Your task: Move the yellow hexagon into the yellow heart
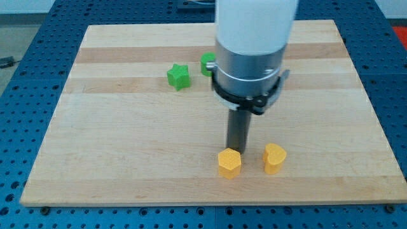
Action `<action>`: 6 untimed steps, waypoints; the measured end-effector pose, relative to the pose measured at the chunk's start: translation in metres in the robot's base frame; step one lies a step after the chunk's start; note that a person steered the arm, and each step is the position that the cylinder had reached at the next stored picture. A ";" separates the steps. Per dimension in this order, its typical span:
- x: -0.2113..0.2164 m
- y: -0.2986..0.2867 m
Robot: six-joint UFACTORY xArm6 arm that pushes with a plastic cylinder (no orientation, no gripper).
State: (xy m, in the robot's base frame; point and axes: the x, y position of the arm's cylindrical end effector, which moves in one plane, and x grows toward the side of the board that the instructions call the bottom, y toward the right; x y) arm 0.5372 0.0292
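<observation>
**Four blocks on the bench; tip behind the yellow hexagon**

Camera view: The wooden bench (127, 159) fills most of the frame. The yellow hexagon (229, 163) sits at lower centre. The yellow heart (275, 158) stands just beside it toward the frame's right, apart, with a narrow strip of bench between them. My tip (238, 149) meets the bench directly above the hexagon in the frame, at or touching its upper edge; contact cannot be confirmed. The arm carries no gripper, only the dark rod, so no jaw state applies. A green star (179, 76) lies at upper centre-left. A second green block (207, 63), shape unclear, is partly hidden behind the arm housing.
</observation>
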 end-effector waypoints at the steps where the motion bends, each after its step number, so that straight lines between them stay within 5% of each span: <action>1: 0.000 -0.047; 3: 0.042 -0.082; 6: 0.037 -0.018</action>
